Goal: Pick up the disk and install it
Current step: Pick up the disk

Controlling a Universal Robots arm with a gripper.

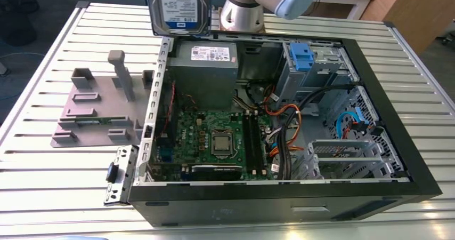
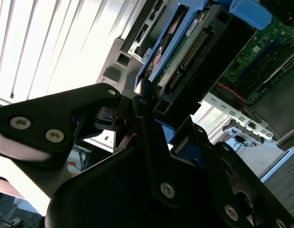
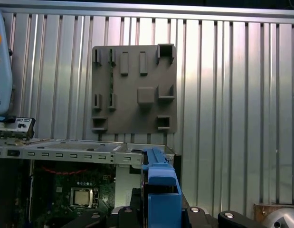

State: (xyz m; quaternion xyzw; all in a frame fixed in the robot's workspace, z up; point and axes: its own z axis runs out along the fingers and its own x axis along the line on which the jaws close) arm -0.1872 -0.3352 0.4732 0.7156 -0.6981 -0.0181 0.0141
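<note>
Exterior view: the disk (image 1: 179, 8) hangs upright, label outward, over the far edge of the open computer case (image 1: 398, 144), beside the robot arm (image 1: 267, 0). A grey fixture plate (image 1: 99, 106) lies on the slatted table (image 1: 42, 165) to the exterior view's left of the case.

Second wrist view: the gripper (image 2: 154, 107) has its black fingers clamped tight on the disk (image 2: 184, 52) at its upper end.

First wrist view: the disk's blue bracket (image 3: 161, 190) stands edge-on above the case, near the motherboard (image 3: 75, 190), with the fixture plate (image 3: 135, 90) beyond.
</note>
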